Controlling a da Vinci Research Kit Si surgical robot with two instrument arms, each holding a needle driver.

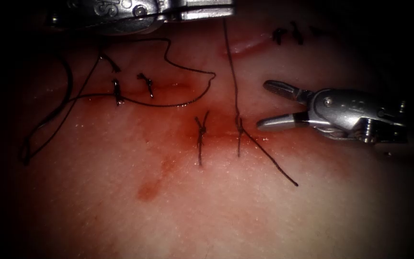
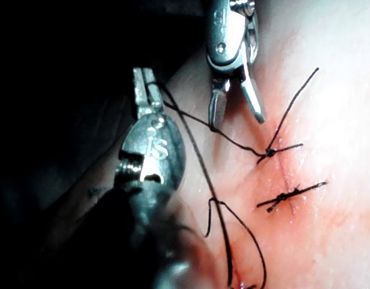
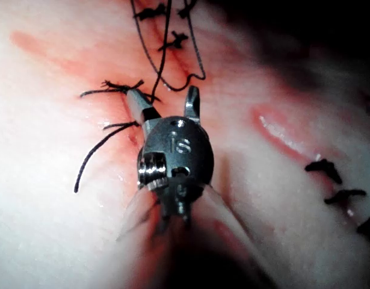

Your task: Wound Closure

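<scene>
Holding the thread [image 1: 233, 72] tight, the left tool [image 2: 145, 90] is pulling it straight up from the knot [image 1: 239, 125], while the right tool [image 1: 276, 105] is waiting wide open and empty just beside it.

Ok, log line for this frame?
left tool: shut on thread | right tool: open, empty, beside rightmost knot | needle: in view at left, held by neither tool

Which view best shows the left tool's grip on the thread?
The left wrist view: the left tool has its jaws shut on the thread, which runs taut to the newest knot. The endoscope view shows that tool at the frame edge, the thread dropping from it. The right wrist view shows the right tool, open, holding nothing.
</scene>
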